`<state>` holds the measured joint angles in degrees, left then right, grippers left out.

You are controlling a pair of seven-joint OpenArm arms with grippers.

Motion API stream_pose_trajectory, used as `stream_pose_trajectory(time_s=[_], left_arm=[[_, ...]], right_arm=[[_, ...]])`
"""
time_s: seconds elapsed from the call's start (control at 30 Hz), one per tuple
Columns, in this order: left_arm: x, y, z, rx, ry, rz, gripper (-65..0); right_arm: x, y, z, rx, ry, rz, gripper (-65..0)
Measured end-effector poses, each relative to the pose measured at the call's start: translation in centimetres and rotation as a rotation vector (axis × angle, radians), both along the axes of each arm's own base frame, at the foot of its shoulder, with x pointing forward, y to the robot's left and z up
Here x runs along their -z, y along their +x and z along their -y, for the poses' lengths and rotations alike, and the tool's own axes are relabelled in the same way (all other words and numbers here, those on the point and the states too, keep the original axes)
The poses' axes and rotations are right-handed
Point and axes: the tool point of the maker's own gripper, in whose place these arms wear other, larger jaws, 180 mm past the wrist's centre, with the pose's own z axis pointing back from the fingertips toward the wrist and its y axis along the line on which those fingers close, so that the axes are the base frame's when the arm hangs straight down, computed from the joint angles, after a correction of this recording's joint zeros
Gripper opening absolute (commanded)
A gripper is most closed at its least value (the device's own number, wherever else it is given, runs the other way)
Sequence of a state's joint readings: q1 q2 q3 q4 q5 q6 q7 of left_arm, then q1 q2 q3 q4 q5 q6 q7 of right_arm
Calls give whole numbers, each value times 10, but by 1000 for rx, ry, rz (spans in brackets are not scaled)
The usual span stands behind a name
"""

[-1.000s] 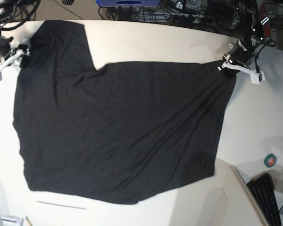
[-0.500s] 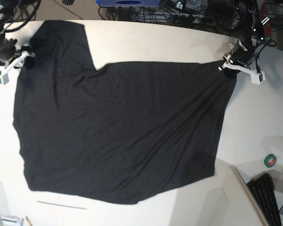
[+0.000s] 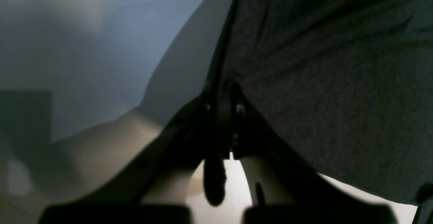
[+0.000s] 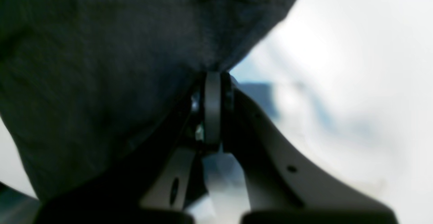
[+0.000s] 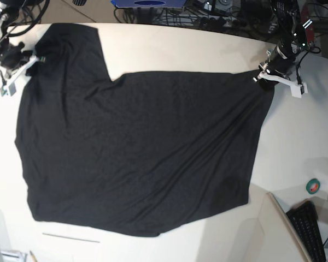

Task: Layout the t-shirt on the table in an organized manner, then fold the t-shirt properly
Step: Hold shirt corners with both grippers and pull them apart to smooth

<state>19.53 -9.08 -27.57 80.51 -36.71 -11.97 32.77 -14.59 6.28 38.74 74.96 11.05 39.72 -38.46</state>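
Note:
The black t-shirt (image 5: 136,147) lies spread flat on the off-white table (image 5: 169,49), plain side up; no print or tag shows. My left gripper (image 5: 261,76), at the right of the base view, is shut on the shirt's far right corner; the left wrist view shows its tips (image 3: 220,93) pinching the fabric edge (image 3: 321,82). My right gripper (image 5: 35,59), at the left of the base view, is shut on the shirt's far left edge by the sleeve; the right wrist view shows its tips (image 4: 212,78) closed on the fabric (image 4: 118,48).
A green tape roll (image 5: 312,186) and a black keyboard (image 5: 311,229) lie at the near right behind a white divider (image 5: 276,215). Cables and equipment (image 5: 218,11) line the table's far edge. A thin seam line (image 5: 71,237) runs near the front left.
My right gripper has moved down and slightly sideways, and closed on the shirt's left sleeve edge. My left gripper and its corner have stayed put.

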Motion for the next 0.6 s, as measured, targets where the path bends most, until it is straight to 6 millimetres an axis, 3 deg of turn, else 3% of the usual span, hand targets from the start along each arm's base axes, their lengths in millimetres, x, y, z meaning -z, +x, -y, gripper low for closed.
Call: stream_pose_trajectory(time_s=[0.1, 0.3, 0.43, 0.6], left_arm=[[0, 0, 0, 0, 1, 0, -650], [3, -15, -2, 3, 9, -28, -650], [-9, -20, -9, 31, 50, -18, -650], [-35, -25, -32, 35, 123, 12, -650]], right_arm=[[-10, -16, 3, -31, -54, -31, -650], [-44, -13, 11, -77, -142, 18, -650], [-42, -31, 11, -93, -159, -35, -650], [-59, -26, 13, -112, -197, 13, -650]])
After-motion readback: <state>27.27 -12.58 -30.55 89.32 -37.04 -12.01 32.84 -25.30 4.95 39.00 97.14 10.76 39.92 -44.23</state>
